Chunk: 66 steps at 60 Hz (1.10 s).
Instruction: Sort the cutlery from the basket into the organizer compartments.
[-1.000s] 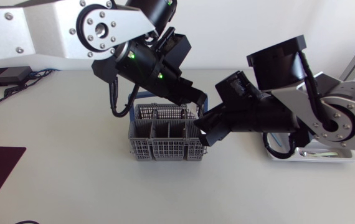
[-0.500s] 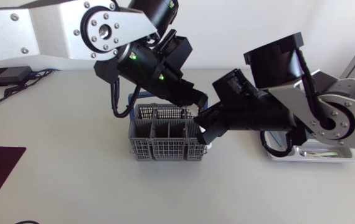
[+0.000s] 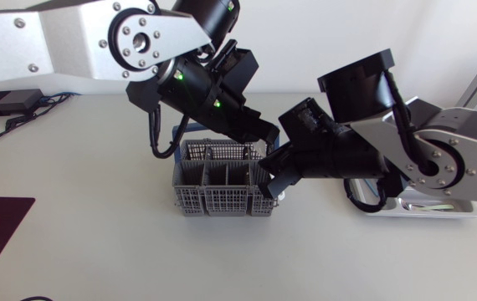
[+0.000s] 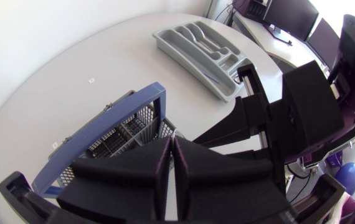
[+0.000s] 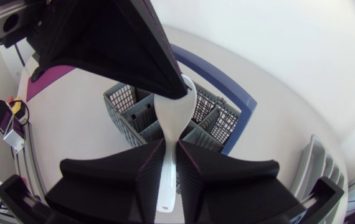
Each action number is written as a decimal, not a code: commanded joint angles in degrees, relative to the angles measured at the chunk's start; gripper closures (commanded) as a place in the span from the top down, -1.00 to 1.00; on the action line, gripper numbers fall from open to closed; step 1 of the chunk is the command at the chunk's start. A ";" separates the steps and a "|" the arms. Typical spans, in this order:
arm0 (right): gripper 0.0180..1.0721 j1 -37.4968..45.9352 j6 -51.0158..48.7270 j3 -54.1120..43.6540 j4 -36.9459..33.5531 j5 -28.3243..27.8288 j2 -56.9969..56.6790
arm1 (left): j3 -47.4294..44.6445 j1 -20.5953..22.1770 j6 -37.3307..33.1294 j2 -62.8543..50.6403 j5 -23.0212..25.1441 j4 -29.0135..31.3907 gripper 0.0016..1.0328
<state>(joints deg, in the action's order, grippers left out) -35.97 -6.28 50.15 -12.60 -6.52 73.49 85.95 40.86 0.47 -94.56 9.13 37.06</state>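
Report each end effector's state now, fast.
Left end effector: closed on the bowl end of the white spoon.
Right end effector: closed on the white spoon.

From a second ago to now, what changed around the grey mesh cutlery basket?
The right arm swung its upper links slightly toward the left arm. The right gripper, now shut on a white plastic spoon, stayed at the right side of the grey mesh cutlery basket. The left arm shifted slightly at first, then kept still. The right gripper grasped the spoon's handle; no release shows. Basket and grey plastic organizer tray did not move.
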 commanded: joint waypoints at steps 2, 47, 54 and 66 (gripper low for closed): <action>-0.70 -0.51 -1.10 0.65 0.47 0.46 0.42 | 1.15 -0.61 1.73 -0.45 0.72 0.47 -0.94; -0.80 -0.77 -2.59 -2.69 0.21 -0.24 -2.04 | 0.44 -1.49 1.64 2.28 0.72 0.03 -0.11; -0.80 -0.77 -3.03 -3.83 -0.32 -0.86 -2.83 | 0.36 -2.37 1.73 3.60 0.63 -0.41 0.02; -0.80 -1.04 -4.70 -6.47 -1.46 -2.00 -5.47 | -0.26 -3.95 1.90 5.79 0.28 -1.02 0.14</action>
<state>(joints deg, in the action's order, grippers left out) -36.40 -9.34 46.17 -13.08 -7.79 69.65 85.93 37.78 0.49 -90.74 9.15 36.60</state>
